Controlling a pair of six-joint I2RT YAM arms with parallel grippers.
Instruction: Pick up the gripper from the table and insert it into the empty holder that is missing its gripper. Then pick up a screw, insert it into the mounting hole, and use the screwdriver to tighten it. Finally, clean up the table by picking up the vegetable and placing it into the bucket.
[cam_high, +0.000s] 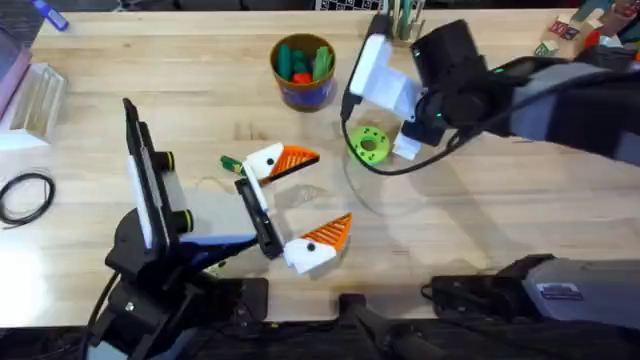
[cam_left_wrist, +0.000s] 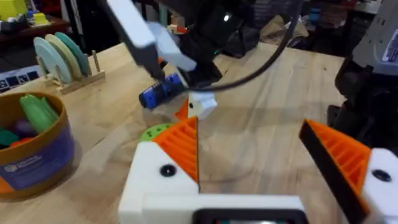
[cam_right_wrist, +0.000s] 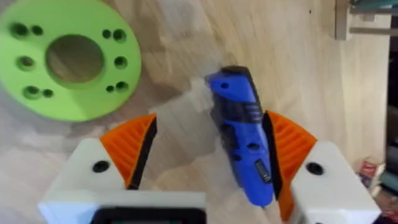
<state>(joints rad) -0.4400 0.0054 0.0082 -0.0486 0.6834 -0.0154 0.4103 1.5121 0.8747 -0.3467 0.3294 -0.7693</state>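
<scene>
Two grippers: both open.
Right gripper: screwdriver between fingers, against one pad.
Left gripper: empty.
Green disc: beside the right gripper.

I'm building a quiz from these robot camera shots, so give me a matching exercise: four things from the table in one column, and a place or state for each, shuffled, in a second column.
Things:
1. blue pen-shaped electric screwdriver
2. bright-green round disc with holes
3. round cup with blue sides and tan rim
4. left gripper

Places or states:
A. holds toy vegetables
B. open, with orange ribbed fingers spread above the table
C. between the right gripper's orange fingers
D. flat on the wood beside the right gripper

Pairs: 1-C, 2-D, 3-A, 4-B
</scene>
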